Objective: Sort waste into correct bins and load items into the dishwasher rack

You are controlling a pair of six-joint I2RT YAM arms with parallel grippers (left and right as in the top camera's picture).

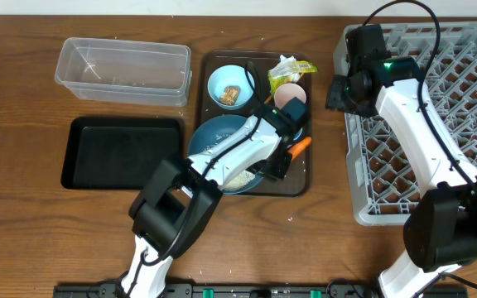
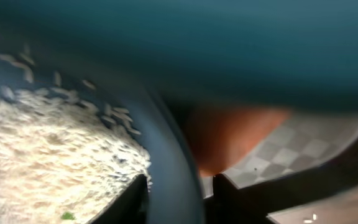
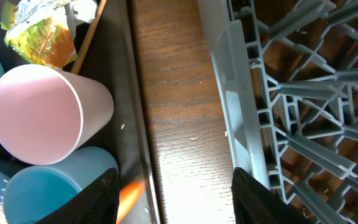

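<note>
Dark-brown and rectangular, a serving tray (image 1: 299,182) sits mid-desk (image 1: 23,240) and carries most of the task's things. On its near left part lies a large dark-blue bowl (image 1: 211,134) with loose white rice grains (image 2: 36,155) heaped inside. The left claw (image 2: 180,180) straddles that bowl's right rim, one finger inside and one outside. The wrist view is too blurred to tell whether it pinches.

An orange carrot (image 1: 301,146) lies just outside the rim, at the tray's near right. At the tray's far left is a small light-blue bowl (image 1: 230,83) holding a brown food lump (image 1: 230,96). At its far right is a crumpled yellow-green wrapper (image 3: 39,31), with a pink cup (image 3: 36,115) and a light-blue cup (image 3: 55,183) just nearer.

Right of the tray stands a grey plastic lattice dishwasher rack (image 1: 470,91). The right claw (image 3: 176,180) hangs half open and empty over the wood between tray and rack. Left of the tray are a clear plastic tub (image 1: 124,87) and a shallow black tray (image 1: 122,153).
</note>
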